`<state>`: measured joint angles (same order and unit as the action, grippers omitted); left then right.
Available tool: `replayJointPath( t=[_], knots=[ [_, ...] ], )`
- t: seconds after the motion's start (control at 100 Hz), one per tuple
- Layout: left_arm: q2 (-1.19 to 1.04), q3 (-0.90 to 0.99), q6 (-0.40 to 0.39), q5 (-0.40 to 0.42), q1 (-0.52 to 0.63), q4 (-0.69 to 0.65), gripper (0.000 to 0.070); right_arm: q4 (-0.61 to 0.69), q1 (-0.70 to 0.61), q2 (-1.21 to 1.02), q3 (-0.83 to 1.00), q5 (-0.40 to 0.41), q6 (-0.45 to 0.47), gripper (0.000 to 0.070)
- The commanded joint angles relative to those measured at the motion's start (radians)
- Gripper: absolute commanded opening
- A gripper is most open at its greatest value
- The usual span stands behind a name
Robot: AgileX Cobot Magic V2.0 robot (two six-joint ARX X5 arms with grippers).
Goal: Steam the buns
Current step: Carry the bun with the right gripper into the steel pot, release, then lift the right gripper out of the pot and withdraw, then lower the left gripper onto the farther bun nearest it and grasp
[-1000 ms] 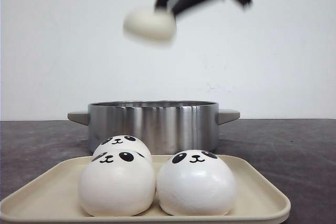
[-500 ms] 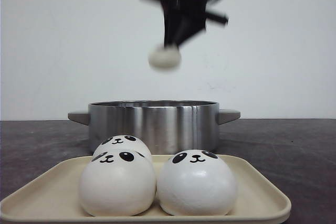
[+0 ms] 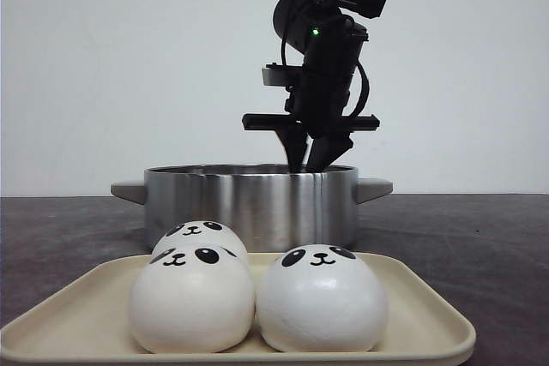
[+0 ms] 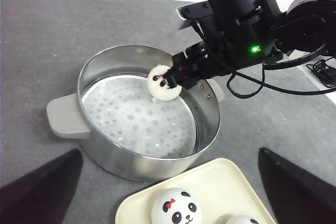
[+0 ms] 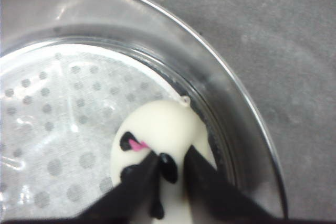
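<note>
Near the desk's front edge, three buns (image 3: 191, 300) are seen waiting on a cream tray (image 3: 429, 315). Behind it, a fourth bun (image 4: 165, 83) is held clenched in the right pincer (image 4: 176, 77) inside the steamer pot (image 4: 100, 145), near its right wall. Lowering and release are judged next. The left pincer (image 4: 168, 192) is spread, empty.

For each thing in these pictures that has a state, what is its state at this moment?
Right gripper: shut on the held bun, lowered into the steamer pot.
Held bun: squeezed between the fingers, inside the pot near its wall.
Steamer pot: uncovered; holds nothing but the held bun.
Tray: carries three buns.
Left gripper: open, holds nothing, above the tray.
</note>
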<state>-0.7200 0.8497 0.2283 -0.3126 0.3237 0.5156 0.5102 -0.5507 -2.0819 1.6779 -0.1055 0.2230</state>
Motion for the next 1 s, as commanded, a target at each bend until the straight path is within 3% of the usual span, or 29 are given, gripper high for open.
replayJointPath(
  t=[0.0,0.28,0.34,0.42,0.5,0.7,0.99],
  knots=[
    [-0.007,0.012,0.000,0.003,0.004,-0.013,0.0700,-0.017,-0.010,-0.018,0.030,-0.001,-0.017,0.0315],
    [-0.009,0.012,0.002,0.003,0.005,0.002,0.0700,0.053,-0.009,0.027,0.060,0.000,-0.014,0.0297],
    [-0.020,0.012,0.014,0.003,0.010,0.018,0.0700,0.099,-0.011,0.076,0.083,0.000,-0.021,0.0209],
    [-0.056,0.012,0.048,0.003,0.025,0.039,0.0686,0.150,-0.030,0.177,0.101,0.001,-0.039,0.0000],
    [-0.124,0.012,0.065,0.002,0.056,0.054,0.0634,0.156,-0.063,0.310,0.102,0.000,-0.059,0.0004],
    [-0.385,0.012,0.106,0.003,0.190,0.034,0.0634,0.160,-0.195,0.644,0.102,-0.010,-0.066,0.0003],
    [-0.707,0.014,0.124,0.139,0.321,-0.086,0.0639,0.160,-0.356,0.912,0.102,-0.210,-0.045,0.0003]
  ],
)
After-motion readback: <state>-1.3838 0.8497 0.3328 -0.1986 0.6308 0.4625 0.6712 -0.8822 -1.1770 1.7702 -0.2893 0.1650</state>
